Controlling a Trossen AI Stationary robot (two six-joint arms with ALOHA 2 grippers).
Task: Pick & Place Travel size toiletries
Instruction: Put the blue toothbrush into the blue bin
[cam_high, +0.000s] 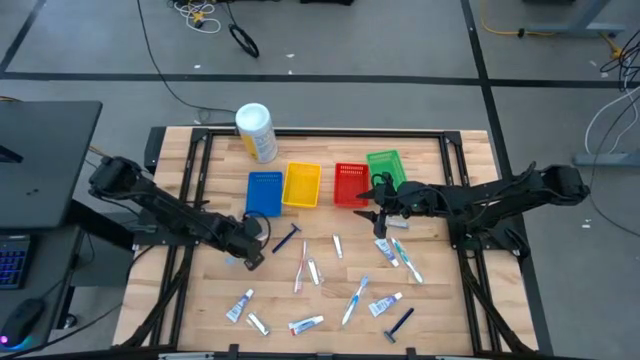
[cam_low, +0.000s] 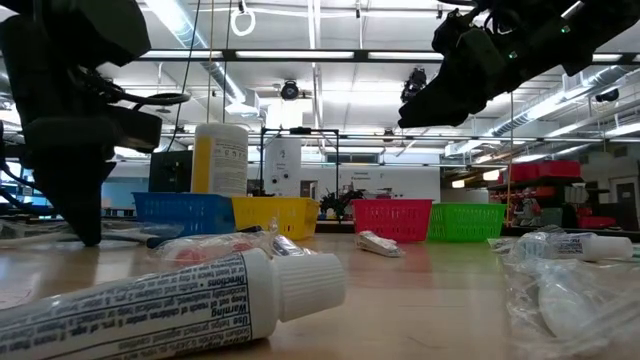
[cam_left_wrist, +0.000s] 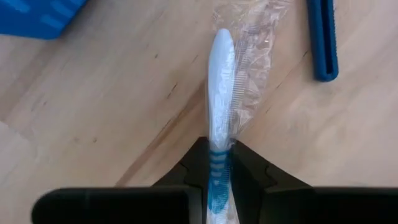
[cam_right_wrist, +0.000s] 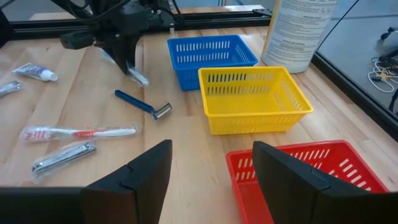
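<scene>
The left gripper (cam_left_wrist: 219, 177) is down at the wooden counter (cam_high: 440, 290) just in front of the blue basket (cam_high: 264, 192), its jaws pressed together on the handle of a wrapped white-and-blue toothbrush (cam_left_wrist: 221, 106); the handle end points away from the wrist over the wood, its clear wrapper crinkled around it. Whether the brush is off the wood cannot be told. A dark blue razor (cam_high: 287, 238) lies just beside that gripper. The right gripper (cam_right_wrist: 211, 174) hangs above the counter near the red basket (cam_right_wrist: 298, 180), jaws partly open and holding nothing. Four baskets stand in a row at the back of the counter: blue, yellow basket (cam_high: 302, 185), red, then green basket (cam_high: 386, 168), with a tall white-and-yellow canister (cam_high: 255, 132) behind the blue one. The other toiletries are scattered over the front half of the counter: small toothpaste tubes (cam_high: 240, 305), more wrapped toothbrushes (cam_high: 355, 298), a second razor (cam_high: 400, 322), and wrapped nail clippers (cam_right_wrist: 65, 157) lying beside a red-and-white toothbrush (cam_right_wrist: 81, 132). In the low view, one toothpaste tube (cam_low: 170, 300) lies closest to the camera, its white cap pointing right.
</scene>
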